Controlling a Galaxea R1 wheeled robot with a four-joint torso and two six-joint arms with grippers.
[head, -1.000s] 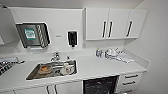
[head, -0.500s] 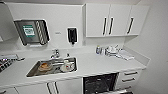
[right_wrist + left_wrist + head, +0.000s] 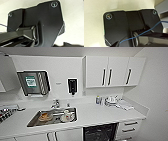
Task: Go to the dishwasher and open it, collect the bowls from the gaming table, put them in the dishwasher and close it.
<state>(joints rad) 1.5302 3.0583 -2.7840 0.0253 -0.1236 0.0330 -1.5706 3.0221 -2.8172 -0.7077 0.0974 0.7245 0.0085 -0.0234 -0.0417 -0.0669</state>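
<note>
The dishwasher [image 3: 100, 132] sits under the white counter, right of the sink, at the lower edge of the head view. Its dark racked interior shows, so its front is open. In the sink [image 3: 35, 120] lie an orange round dish [image 3: 45, 116] and some white cups [image 3: 66, 115]; I cannot tell whether the orange one is one of the bowls. The gaming table is out of view. Both wrist views show my own dark plate against a pale surface.
White drawers [image 3: 130, 127] stand right of the dishwasher, white cabinet doors [image 3: 52, 136] left of it. A bottle and white crockery [image 3: 110, 100] stand at the back right of the counter. Wall cabinets [image 3: 110, 70], a soap dispenser [image 3: 72, 85] and a towel dispenser [image 3: 33, 82] hang above.
The whole head picture has shifted only slightly; nothing in the kitchen has moved.
</note>
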